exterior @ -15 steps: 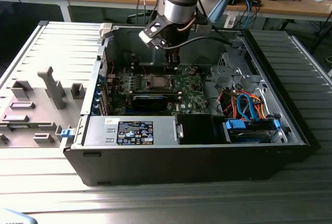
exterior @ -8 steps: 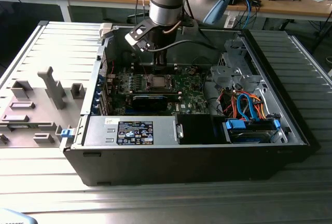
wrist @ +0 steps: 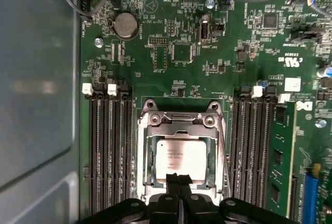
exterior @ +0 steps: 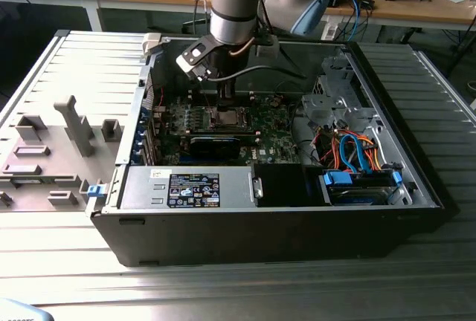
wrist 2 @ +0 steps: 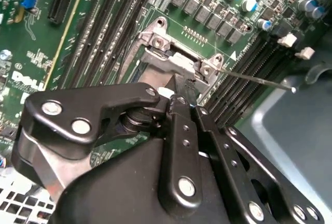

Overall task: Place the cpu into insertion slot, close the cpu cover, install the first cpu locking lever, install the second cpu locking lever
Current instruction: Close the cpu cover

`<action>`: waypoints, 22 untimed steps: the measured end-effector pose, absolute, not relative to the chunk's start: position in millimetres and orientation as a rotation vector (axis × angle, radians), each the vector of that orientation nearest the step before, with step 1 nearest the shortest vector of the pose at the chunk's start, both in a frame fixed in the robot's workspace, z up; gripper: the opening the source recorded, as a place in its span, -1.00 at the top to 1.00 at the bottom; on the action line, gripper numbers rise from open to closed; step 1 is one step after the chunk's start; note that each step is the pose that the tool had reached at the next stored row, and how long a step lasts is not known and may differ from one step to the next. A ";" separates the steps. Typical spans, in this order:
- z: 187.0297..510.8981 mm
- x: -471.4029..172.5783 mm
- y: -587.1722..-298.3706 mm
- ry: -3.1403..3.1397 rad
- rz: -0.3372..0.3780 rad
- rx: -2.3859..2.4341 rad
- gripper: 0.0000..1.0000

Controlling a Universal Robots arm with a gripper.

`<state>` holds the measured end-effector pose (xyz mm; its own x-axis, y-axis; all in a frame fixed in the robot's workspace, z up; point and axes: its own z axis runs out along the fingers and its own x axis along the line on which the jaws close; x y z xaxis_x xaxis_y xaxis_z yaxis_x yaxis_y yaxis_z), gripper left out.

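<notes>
Gripper [wrist: 179,181] fingers pressed together, tips right over one edge of the cpu [wrist: 180,154]. The cpu sits in the insertion slot [wrist: 140,156] on the green circuit board [wrist: 181,79], with the cpu cover [wrist: 179,126] lying flat around it. Thin wire lever [wrist 2: 259,81] sticks out sideways.

The cpu [wrist: 181,157] lies within the window of the cpu cover [wrist: 181,125], the gripper [wrist: 179,181] pinched together at its six o'clock edge, black memory slots [wrist: 106,151] flanking at nine and three o'clock.

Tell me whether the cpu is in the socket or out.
In: the cpu lies flat within the silvery frame of the socket.
</notes>
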<state>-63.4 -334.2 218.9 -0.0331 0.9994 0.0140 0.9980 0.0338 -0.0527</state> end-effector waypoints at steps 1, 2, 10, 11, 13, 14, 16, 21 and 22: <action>215.1 -64.7 -334.2 -2.224 0.043 -2.151 0.79; 213.1 -65.4 -334.2 -2.225 0.044 -2.151 0.79; 202.9 -67.0 -335.1 -2.224 0.044 -2.151 0.79; 203.5 -64.7 -335.3 -2.224 0.044 -2.151 0.79; 204.4 -60.3 -335.2 -2.223 0.045 -2.150 0.79; 206.0 -57.8 -335.1 -2.222 0.045 -2.148 0.79; 214.3 -57.1 -335.3 -2.222 0.049 -2.148 0.79; 244.1 -57.2 -335.4 -2.221 0.049 -2.148 0.79; 247.7 -57.2 -335.4 -2.221 0.049 -2.148 0.79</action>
